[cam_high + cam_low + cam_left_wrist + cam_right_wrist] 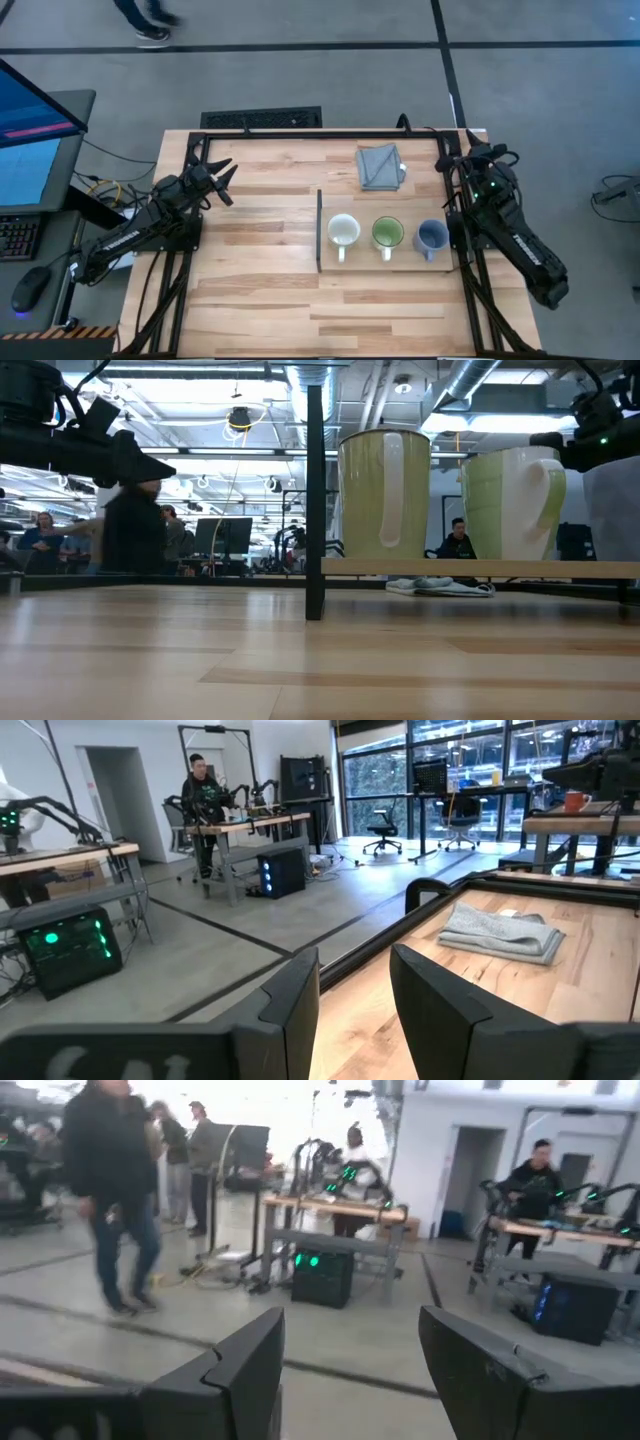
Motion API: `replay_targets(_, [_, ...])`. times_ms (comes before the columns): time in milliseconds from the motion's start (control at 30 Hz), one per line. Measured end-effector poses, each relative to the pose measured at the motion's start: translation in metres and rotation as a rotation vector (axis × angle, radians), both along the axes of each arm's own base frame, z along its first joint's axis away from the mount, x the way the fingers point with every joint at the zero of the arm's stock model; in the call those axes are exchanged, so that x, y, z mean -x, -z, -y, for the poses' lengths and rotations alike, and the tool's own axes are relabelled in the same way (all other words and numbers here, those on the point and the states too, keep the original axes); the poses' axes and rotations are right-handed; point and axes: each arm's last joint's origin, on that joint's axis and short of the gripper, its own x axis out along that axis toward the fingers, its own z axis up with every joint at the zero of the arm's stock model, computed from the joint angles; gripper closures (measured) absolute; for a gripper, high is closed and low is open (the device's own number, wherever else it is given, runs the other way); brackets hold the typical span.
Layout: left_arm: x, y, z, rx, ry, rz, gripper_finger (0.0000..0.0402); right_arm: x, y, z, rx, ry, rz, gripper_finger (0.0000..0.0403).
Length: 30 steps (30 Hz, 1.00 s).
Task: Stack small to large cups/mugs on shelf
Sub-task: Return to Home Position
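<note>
slatted wooden tabletop carries the shelf on its right half, with a dark strip along the short edge nearer the middle. three mugs stand upright on it in a row, apart from one another: the cream-white mug by the strip, the green-lined mug in the middle, the blue-grey mug last. a folded grey cloth lies behind the shelf. the left gripper hovers near the table's left edge, jaws parted, holding nothing. the right gripper hangs by the right rear corner, jaws wide and empty.
</note>
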Motion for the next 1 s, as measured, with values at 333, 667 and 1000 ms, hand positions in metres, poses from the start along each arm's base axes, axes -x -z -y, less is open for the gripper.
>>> replay_targets(333, [0.0, 0.0, 0.0, 0.001, 0.0, 0.001, 0.0283, 0.001, 0.006, 0.002, -0.056, -0.027, -0.003, 0.0147])
replay_targets(667, [0.0, 0.0, 0.0, 0.001, 0.0, 0.002, 0.0283, -0.004, 0.033, 0.01, -0.045, -0.024, 0.016, 0.0147])
replay_targets(1000, [0.0, 0.0, 0.0, 0.0, 0.0, 0.001, 0.0283, -0.001, 0.04, 0.014, -0.05, 0.011, 0.049, 0.0147])
